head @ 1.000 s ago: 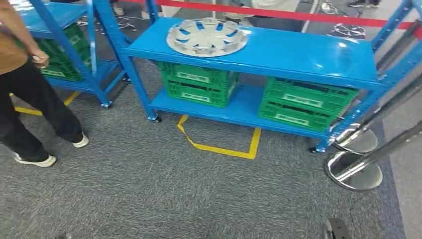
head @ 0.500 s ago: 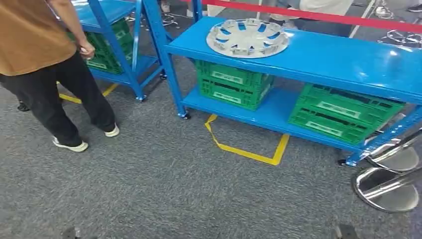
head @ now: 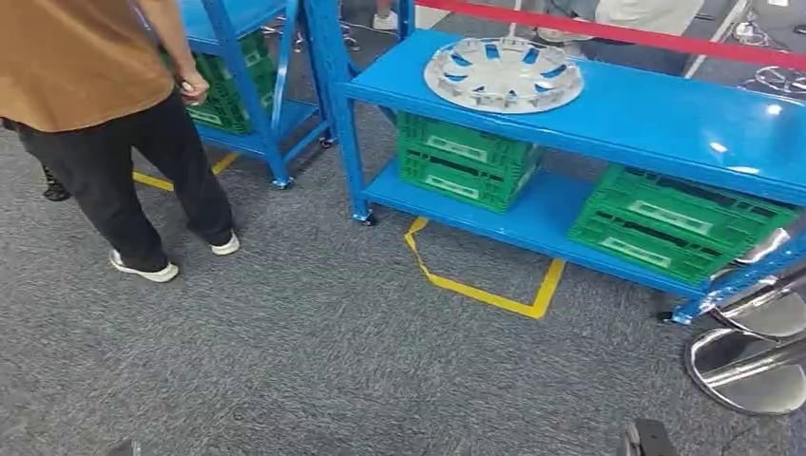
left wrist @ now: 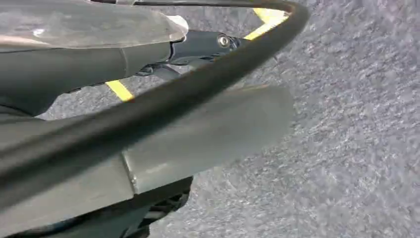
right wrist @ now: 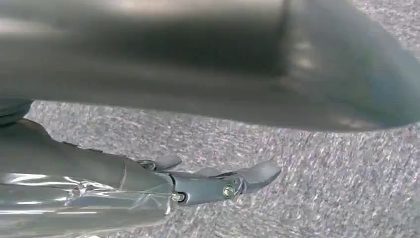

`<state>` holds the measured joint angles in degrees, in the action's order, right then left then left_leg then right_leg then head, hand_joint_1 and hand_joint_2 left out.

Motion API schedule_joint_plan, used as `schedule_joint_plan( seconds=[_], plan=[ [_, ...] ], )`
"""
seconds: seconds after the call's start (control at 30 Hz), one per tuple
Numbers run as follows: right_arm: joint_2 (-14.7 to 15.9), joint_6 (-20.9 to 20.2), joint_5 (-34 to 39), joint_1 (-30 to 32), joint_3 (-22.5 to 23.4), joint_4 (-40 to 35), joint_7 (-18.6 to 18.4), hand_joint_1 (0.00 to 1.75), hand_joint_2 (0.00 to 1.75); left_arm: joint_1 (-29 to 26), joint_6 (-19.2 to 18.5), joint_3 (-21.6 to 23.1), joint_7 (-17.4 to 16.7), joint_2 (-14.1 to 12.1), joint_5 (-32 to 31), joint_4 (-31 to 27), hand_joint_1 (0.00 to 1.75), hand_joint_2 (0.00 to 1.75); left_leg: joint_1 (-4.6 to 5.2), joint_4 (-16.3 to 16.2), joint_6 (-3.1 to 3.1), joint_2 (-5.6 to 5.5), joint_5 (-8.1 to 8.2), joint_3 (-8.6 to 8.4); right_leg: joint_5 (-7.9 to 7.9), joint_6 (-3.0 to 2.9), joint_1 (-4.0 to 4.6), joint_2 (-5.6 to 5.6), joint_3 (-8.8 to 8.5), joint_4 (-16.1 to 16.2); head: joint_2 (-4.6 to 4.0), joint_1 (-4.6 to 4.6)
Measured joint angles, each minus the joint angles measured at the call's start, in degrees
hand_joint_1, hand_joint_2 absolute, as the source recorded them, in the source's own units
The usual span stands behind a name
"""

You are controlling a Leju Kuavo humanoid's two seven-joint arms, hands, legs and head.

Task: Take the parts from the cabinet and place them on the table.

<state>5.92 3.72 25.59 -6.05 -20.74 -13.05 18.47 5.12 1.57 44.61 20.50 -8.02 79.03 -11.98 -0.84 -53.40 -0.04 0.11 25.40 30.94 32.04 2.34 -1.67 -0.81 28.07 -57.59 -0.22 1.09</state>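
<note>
Fingers (left wrist: pixel 198 47) of the left hand (left wrist: pixel 148 54) hang over the carpet, dark and fairly straight, with nothing seen in them; how far apart they are cannot be told. Left of the blue rack (head: pixel 608 104), a person (head: pixel 105 123) in a brown top stands by a second blue rack (head: pixel 238 57). On the blue rack's top shelf, toward its left end, lies the task's part, one silver wheel cover (head: pixel 502 74), flat and untouched. Under that shelf sit two stacks of green crates (head: pixel 463 161), one at each end of the lower shelf. On the floor in front of the rack is one yellow tape outline (head: pixel 485 285), and right of the rack stand two chrome post bases (head: pixel 751 356). The right hand (right wrist: pixel 198 186) likewise hangs above the carpet, its fingers (right wrist: pixel 257 176) extended and holding nothing visible. The step in hand looks like the approach. Next, the robot would need to close in on the rack and raise its hands to the wheel cover.
</note>
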Motion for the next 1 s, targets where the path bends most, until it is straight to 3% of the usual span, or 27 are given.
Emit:
schedule_joint_plan(
  seconds=[0.07,0.1,0.13,0.17,0.2,0.27,0.3,0.33,0.4,0.47,0.5,0.6,0.63,0.67,0.7,0.77,0.8,0.83,0.93,1.0],
  plan=[
    [0.0,0.0,0.02,0.03,-0.09,0.0,0.04,0.0,0.0,0.03,0.0,0.0,0.0,-0.04,-0.02,0.0,0.0,0.0,0.33,-0.01,0.6,0.01,0.27,-0.18,4.6,-0.17,0.18,0.31,5.24,-10.49,0.0,-1.03],
    [0.0,0.02,0.02,0.17,-0.13,0.02,0.04,0.0,0.0,0.03,0.0,0.0,0.0,-0.04,-0.02,0.0,0.0,0.0,0.54,-0.03,0.78,-0.06,0.4,-0.32,5.77,-0.2,0.25,0.45,7.64,-14.91,0.0,-1.36],
    [0.0,0.0,0.04,0.31,-0.15,0.02,0.04,0.0,0.0,-0.06,0.0,0.0,0.0,-0.02,-0.02,0.0,0.0,0.0,0.74,-0.03,0.93,-0.19,0.55,-0.56,5.44,-0.31,0.29,0.51,8.85,-16.55,0.0,-1.62],
    [0.0,0.02,0.02,0.37,-0.2,0.02,0.04,0.0,0.0,-0.11,0.0,0.0,-0.02,-0.02,-0.02,0.0,0.0,0.0,0.88,-0.03,0.97,-0.37,0.76,-0.91,3.77,-0.5,0.4,0.51,8.64,-15.35,0.0,-1.64],
    [0.0,0.02,0.02,0.38,-0.22,0.02,0.04,0.0,0.0,-0.11,0.0,0.0,-0.02,-0.02,-0.02,0.0,0.0,0.0,0.97,-0.05,0.96,-0.51,1.02,-1.38,0.9,-0.8,0.54,0.51,7.25,-11.65,0.0,-1.84],
    [0.02,0.02,0.02,0.35,-0.22,0.02,0.07,0.0,0.0,-0.08,0.0,0.0,-0.02,0.09,-0.02,0.0,0.0,0.0,1.08,-0.05,0.79,-0.7,1.65,-2.35,-5.4,-1.87,0.96,0.87,3.13,-1.14,0.0,-2.4],
    [0.13,0.02,0.02,0.36,-0.24,0.09,0.04,0.0,0.0,-0.02,0.0,0.0,-0.02,0.2,-0.02,0.0,0.0,0.0,1.36,-0.14,0.51,-0.74,1.92,-2.44,-4.81,-2.4,1.41,1.14,2.38,0.43,0.0,-2.45],
    [0.11,0.02,0.02,0.32,-0.26,0.09,0.09,0.0,0.0,0.09,0.0,0.0,-0.02,0.13,-0.02,0.0,0.0,0.0,1.4,-0.42,0.29,-0.97,2.02,-2.14,-4.31,-2.35,1.31,1.05,1.63,2.24,0.0,-2.45],
    [0.13,0.02,0.02,0.19,-0.26,0.07,0.13,0.0,0.0,0.06,0.0,0.0,-0.04,0.13,-0.02,0.0,0.0,0.0,1.17,-0.18,-0.13,-0.84,1.82,-1.82,-4.3,-2.52,1.6,1.05,1.59,1.91,0.0,-2.25],
    [0.07,0.02,0.02,0.42,-0.28,0.07,0.13,0.0,0.0,0.01,0.0,0.0,-0.04,0.0,-0.02,0.0,0.0,0.0,1.21,-0.84,-0.83,-0.84,2.5,-1.95,-4.62,-2.93,0.81,0.85,0.76,3.08,0.0,-2.23],
    [0.07,0.02,0.02,0.35,-0.31,0.07,0.22,0.0,0.0,0.07,0.0,0.0,-0.02,0.02,-0.02,0.0,0.0,0.0,1.29,-3.25,-1.2,-0.68,3.74,-0.9,-4.6,-3.27,0.74,0.78,0.47,3.28,0.0,-1.71],
    [0.07,0.09,-0.04,0.2,-0.31,0.07,0.37,0.0,0.0,0.14,0.0,0.0,0.0,0.02,-0.07,0.0,0.0,0.0,0.51,-17.14,-2.05,-0.65,8.84,7.21,-4.17,-3.66,0.69,0.54,0.22,3.28,0.0,-0.72],
    [0.07,0.11,-0.04,0.22,-0.31,0.07,0.37,0.0,0.0,0.04,0.0,0.0,0.0,0.04,-0.07,0.0,0.0,0.0,0.22,-19.58,-2.29,-0.61,8.84,9.09,-3.96,-3.6,0.62,0.55,0.03,3.27,0.0,-0.53],
    [0.07,0.11,-0.04,0.24,-0.31,0.07,0.37,0.0,0.0,-0.08,0.0,0.0,0.0,0.04,-0.04,0.0,0.0,0.0,-0.06,-18.8,-2.48,-0.59,7.3,9.32,-3.7,-3.48,0.5,0.57,-0.3,3.27,0.0,-0.31],
    [0.07,0.11,-0.04,0.25,-0.33,0.07,0.37,0.0,0.0,-0.11,0.0,0.0,0.0,0.04,-0.06,0.0,0.0,0.0,-0.28,-15.58,-2.64,-0.55,4.74,8.22,-3.41,-3.27,0.34,0.61,-0.71,3.26,0.0,-0.11],
    [0.02,0.09,-0.04,0.25,-0.33,0.07,0.37,0.0,0.0,-0.07,0.07,0.0,0.0,-0.09,-0.07,0.0,0.0,0.0,-0.57,-4.95,-2.87,-0.29,-1.23,3.57,-2.72,-2.56,-0.01,0.63,-1.84,3.26,0.0,0.46],
    [0.04,0.09,-0.02,0.27,-0.33,0.07,0.41,0.0,0.0,-0.01,0.09,0.0,0.02,-0.04,-0.11,0.0,0.0,0.0,-0.69,-1.82,-2.86,-0.16,-1.37,2.1,-2.29,-2.07,0.12,0.65,-1.22,3.26,0.0,0.88],
    [0.04,0.02,0.15,0.1,-0.33,0.07,0.5,0.0,0.0,0.16,0.15,0.0,0.09,-0.07,-0.26,0.0,0.0,0.0,-0.39,-1.3,-2.31,-0.64,-0.93,1.81,-1.84,-1.54,0.3,0.92,-1.41,3.11,0.0,1.21],
    [0.04,-0.07,0.59,0.01,-0.33,0.04,0.68,0.0,0.0,-0.05,0.15,0.0,0.24,-0.02,-0.26,0.0,0.0,0.0,-0.04,-1.48,-1.06,-0.4,-0.32,1.61,-1.75,-0.7,0.13,1.03,-2.06,3.94,0.0,0.3],
    [0.04,-0.17,0.79,0.09,-0.33,0.07,0.7,0.0,0.0,0.01,0.15,0.0,0.35,0.0,-0.26,0.0,0.0,0.0,-0.25,-0.86,-0.06,0.11,-0.29,1.1,-0.04,-0.32,0.01,1.01,-1.58,1.81,0.0,-0.22]
  ],
)
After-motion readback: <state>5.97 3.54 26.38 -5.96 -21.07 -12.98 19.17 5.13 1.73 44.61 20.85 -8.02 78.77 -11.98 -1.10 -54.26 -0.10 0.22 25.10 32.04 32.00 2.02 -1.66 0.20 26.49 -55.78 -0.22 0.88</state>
